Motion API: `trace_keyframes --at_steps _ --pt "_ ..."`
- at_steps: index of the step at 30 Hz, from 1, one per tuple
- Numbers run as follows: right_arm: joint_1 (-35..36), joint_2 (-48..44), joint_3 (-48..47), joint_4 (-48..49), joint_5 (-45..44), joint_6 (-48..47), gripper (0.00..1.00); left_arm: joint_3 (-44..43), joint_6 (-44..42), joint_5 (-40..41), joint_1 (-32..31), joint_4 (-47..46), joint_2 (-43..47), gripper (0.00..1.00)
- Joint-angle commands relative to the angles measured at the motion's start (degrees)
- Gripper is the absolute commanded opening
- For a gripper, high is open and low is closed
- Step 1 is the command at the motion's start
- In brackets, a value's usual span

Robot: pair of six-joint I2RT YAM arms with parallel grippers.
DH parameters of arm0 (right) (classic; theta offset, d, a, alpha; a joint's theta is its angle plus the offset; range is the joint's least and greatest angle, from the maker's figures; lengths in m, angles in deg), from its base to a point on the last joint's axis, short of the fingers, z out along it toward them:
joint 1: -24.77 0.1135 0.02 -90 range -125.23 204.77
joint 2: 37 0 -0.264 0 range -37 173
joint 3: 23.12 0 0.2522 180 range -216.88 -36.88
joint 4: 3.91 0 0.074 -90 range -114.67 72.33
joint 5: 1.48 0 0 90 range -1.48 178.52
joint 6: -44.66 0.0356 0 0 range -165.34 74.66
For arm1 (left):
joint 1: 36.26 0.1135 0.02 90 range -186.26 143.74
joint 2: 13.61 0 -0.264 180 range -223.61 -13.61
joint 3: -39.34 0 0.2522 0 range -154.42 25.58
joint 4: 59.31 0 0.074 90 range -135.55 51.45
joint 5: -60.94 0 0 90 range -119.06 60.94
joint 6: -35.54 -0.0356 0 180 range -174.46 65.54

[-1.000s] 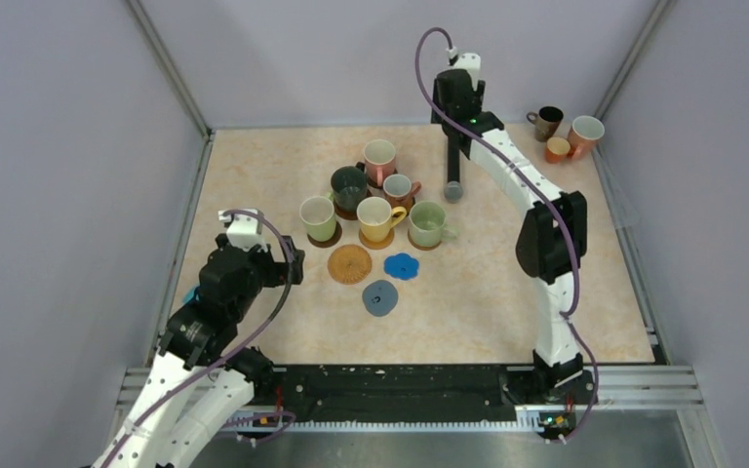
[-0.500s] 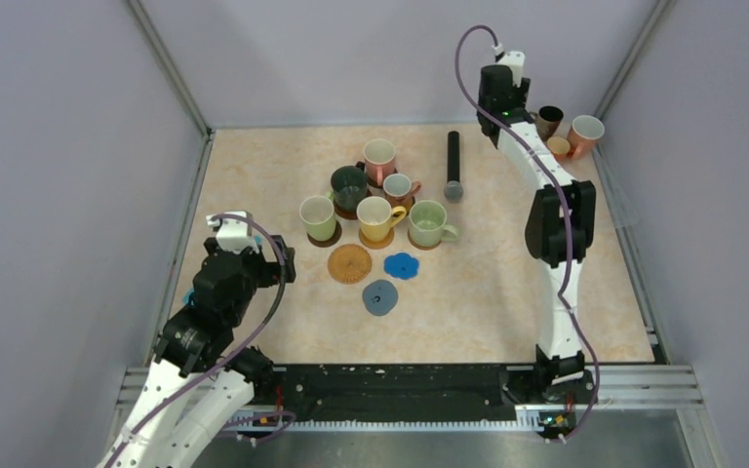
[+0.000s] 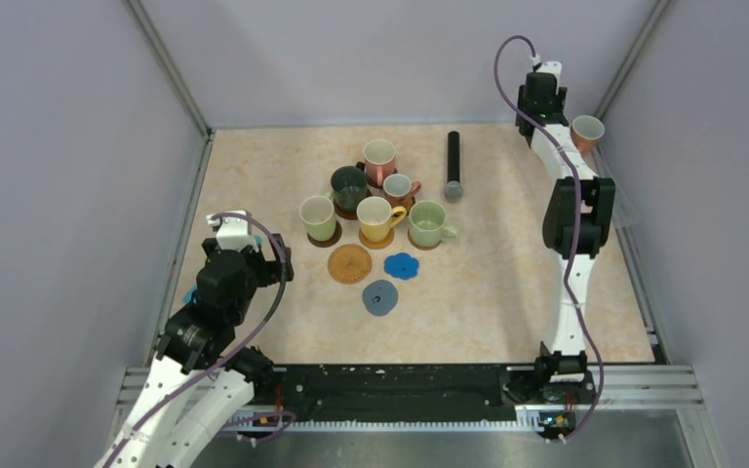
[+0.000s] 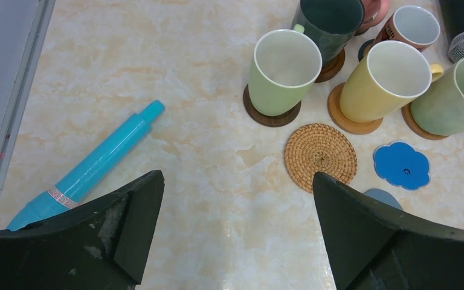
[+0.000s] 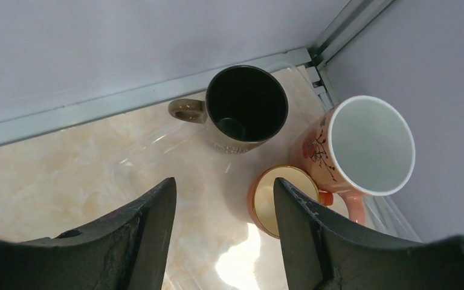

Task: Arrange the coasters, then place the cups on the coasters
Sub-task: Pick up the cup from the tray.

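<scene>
Three cups stand in the far right corner. Right hand hangs above, fingers apart, empty — lower it around the brown cup, not bumping the pink cup beside.

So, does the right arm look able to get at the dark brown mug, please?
Probably yes: the right end effector hangs open just short of the dark brown mug, with nothing between them.

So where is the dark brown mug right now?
In the right wrist view, the dark brown mug stands in the far right corner, next to the pink mug and small orange cup.
</scene>
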Motion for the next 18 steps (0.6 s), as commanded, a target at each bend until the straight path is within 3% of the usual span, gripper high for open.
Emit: trace_keyframes --at_steps 1,18 --pt "-1.53 2.03 -3.15 2.91 3.93 -1.91 0.58 -1.66 0.12 1.74 -0.13 -1.25 -0.5 0.99" --pt "-4.58 9.64 -12.3 5.36 10.19 -2.67 0.54 -1.68 0.29 3.09 -0.1 -1.06 -2.0 0.99"
